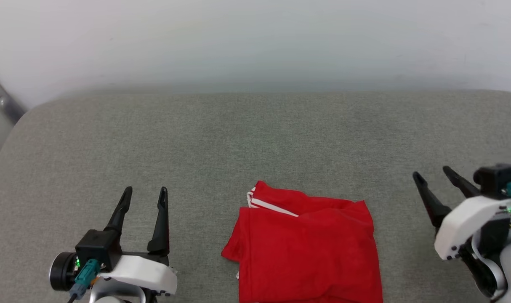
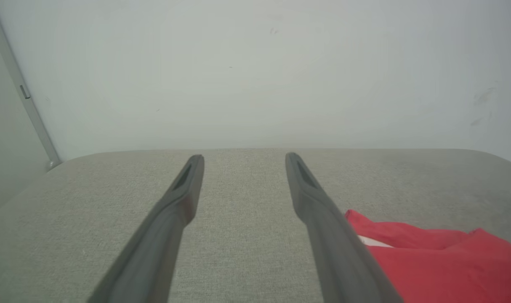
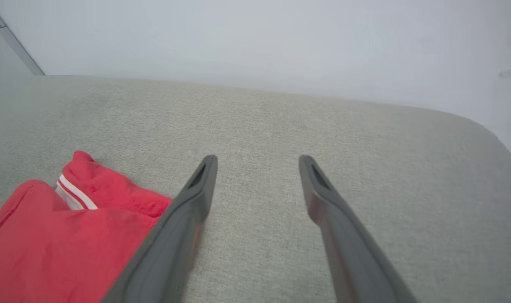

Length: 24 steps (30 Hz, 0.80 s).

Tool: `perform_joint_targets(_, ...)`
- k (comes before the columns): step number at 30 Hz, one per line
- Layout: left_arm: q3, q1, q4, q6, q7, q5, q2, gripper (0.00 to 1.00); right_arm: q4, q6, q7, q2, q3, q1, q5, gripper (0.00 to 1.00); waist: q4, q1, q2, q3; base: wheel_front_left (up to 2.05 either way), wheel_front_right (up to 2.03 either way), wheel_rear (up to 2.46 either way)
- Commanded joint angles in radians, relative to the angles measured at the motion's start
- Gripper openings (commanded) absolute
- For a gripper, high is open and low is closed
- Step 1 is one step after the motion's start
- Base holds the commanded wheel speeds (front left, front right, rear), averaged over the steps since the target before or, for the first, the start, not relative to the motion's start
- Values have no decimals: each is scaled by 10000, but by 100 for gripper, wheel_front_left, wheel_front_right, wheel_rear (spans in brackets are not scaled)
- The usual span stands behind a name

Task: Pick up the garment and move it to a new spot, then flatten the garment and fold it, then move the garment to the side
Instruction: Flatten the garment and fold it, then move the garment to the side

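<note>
left claw (image 1: pixel 146 190), right claw (image 1: pixel 430 172): agape, empty

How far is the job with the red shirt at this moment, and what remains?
Done, it seems: the red jersey T-shirt with striped white trim lies folded into a compact rectangle on the grey fabric cushion. In hand: nothing; the left gripper and the right gripper stand open on either side, apart from it. Left: probably moving it aside, since it lies between them.

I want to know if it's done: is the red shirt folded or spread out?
Folded. The red shirt lies as a compact block on the gray cushion, striped trim peeking between layers.
</note>
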Motion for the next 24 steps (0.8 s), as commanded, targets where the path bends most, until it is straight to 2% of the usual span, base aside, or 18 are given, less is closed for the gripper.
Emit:
perform_joint_targets(1,63,236,-45,75,-38,10,27,100,-127,-2,-273,106,-335,396,-229,100,-142,0,0,-71,0,0,0)
perform_joint_targets(5,279,486,-93,207,-57,-32,145,100,-869,-2,-1095,429,-1206,1168,-755,100,-332,0,0,-161,0,0,0)
perform_joint_targets(12,272,1104,-345,509,18,85,219,100,-2362,-2,-1995,1082,-1648,2611,-1113,100,-365,0,0,-499,0,0,0)
perform_joint_targets(18,191,1403,-499,591,88,29,240,100,-3463,-2,-1806,1623,-1896,3727,-1375,100,-420,0,0,-573,0,0,0)
perform_joint_targets(24,155,1481,-580,669,131,34,277,100,-4086,-2,-1527,1803,-1940,4165,-1599,100,-487,0,0,-538,0,0,0)
